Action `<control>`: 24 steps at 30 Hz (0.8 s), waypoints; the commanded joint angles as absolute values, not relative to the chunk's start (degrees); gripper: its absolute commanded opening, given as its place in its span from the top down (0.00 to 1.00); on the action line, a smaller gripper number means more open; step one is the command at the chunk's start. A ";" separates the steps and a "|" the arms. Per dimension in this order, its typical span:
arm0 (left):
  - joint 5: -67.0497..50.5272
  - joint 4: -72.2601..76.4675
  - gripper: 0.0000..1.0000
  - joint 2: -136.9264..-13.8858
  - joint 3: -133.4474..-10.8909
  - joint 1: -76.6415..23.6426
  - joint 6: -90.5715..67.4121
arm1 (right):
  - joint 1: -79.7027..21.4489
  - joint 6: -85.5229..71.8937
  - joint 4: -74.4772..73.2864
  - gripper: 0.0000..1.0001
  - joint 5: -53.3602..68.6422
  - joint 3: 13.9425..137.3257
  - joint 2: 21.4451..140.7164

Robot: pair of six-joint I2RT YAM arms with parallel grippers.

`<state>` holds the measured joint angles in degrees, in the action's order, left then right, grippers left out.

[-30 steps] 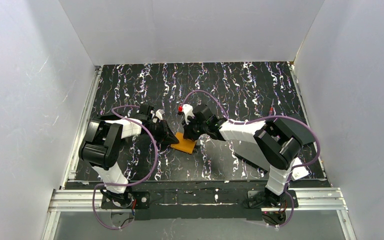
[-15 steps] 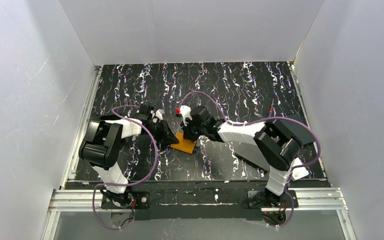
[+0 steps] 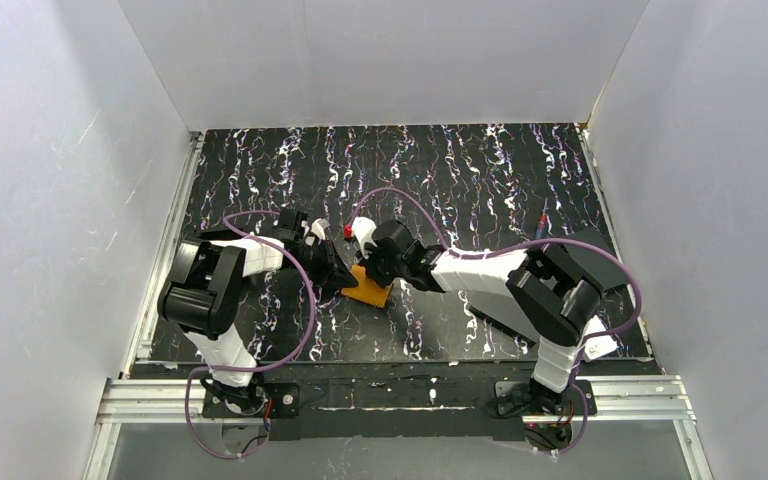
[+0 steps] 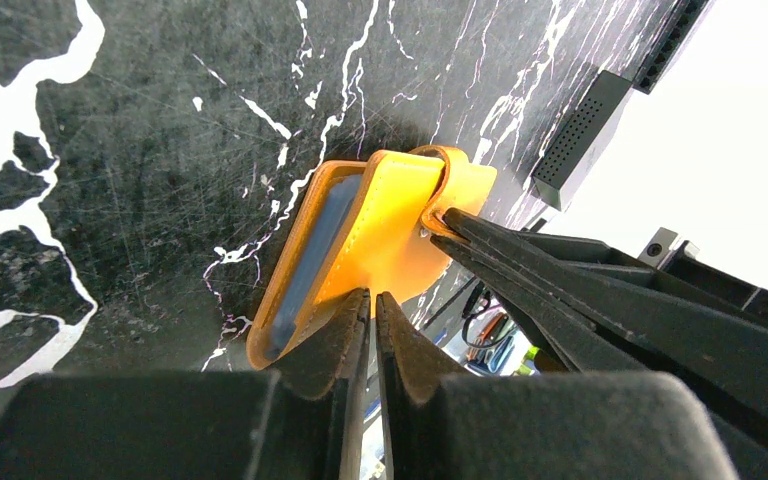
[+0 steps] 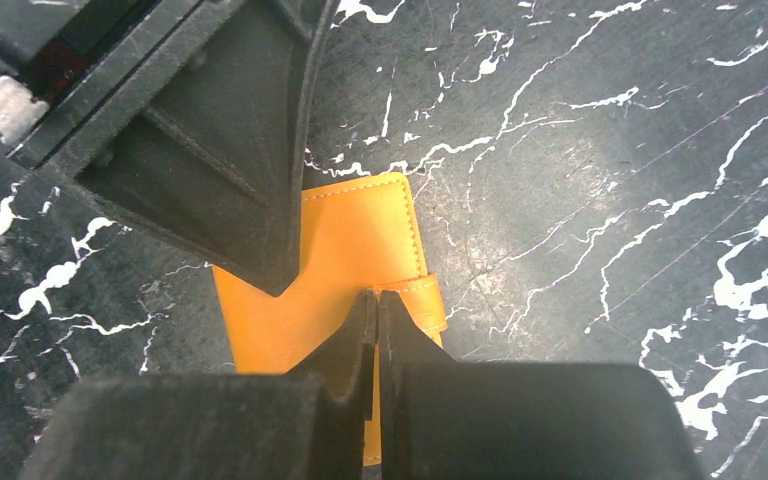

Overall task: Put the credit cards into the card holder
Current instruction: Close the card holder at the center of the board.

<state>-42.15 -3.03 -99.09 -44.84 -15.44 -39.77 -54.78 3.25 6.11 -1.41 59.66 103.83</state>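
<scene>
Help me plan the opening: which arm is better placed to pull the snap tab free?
Right. The right gripper is shut right at the snap tab of the card holder; the left gripper pinches its other edge, likely steadying it.

The card holder (image 5: 360,240) shows smooth orange leather or leatherette with a soft satin sheen and neat stitching at the edge. Inside it glints a pale blue-grey clear plastic sleeve (image 4: 310,260). The tabletop (image 5: 580,200) is black, marble-patterned and semi-gloss, crossed with fine scratches. The left gripper (image 4: 371,300) is matt black plastic, lightly scuffed. At the near edge runs a brushed aluminium rail (image 3: 150,398).
</scene>
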 commanded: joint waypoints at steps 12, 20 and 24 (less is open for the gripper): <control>-35.06 -6.37 0.93 -101.77 -44.03 -15.88 -37.00 | -47.88 -1.88 -6.70 0.99 6.41 54.38 109.04; -35.26 -6.61 0.93 -101.88 -44.27 -15.83 -37.00 | -48.50 2.77 -4.51 0.99 3.53 52.07 107.42; -35.32 -6.84 0.93 -101.94 -44.62 -15.91 -36.92 | -53.41 5.87 -3.45 0.99 -3.98 51.38 107.67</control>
<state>-42.28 -3.25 -99.29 -45.08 -15.44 -39.59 -50.35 -0.58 11.55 8.69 56.23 103.37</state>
